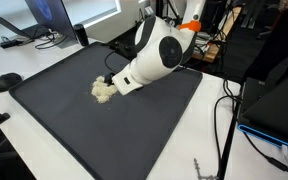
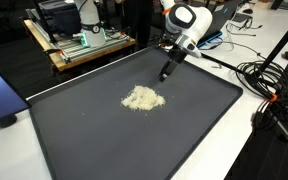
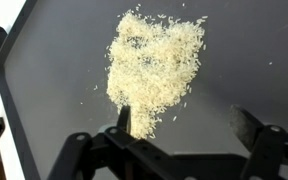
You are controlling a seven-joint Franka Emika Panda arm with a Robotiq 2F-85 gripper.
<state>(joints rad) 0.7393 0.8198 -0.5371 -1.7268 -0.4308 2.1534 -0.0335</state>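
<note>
— On the dark mat (image 2: 94,140), where is the rice (image 2: 142,98)?
— Near the middle, in one little heap (some grains lie loose around it).
— And the gripper (image 3: 184,122)?
— Just beside the heap, its fingers wide apart, holding nothing.

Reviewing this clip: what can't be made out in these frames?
- Wrist view: gripper finger covers the lower tip of the grain pile; contact unclear.
- Exterior view: arm hides the fingers and part of the pile.
- Exterior view: gripper too small to show jaw gap or height above the mat.
</note>
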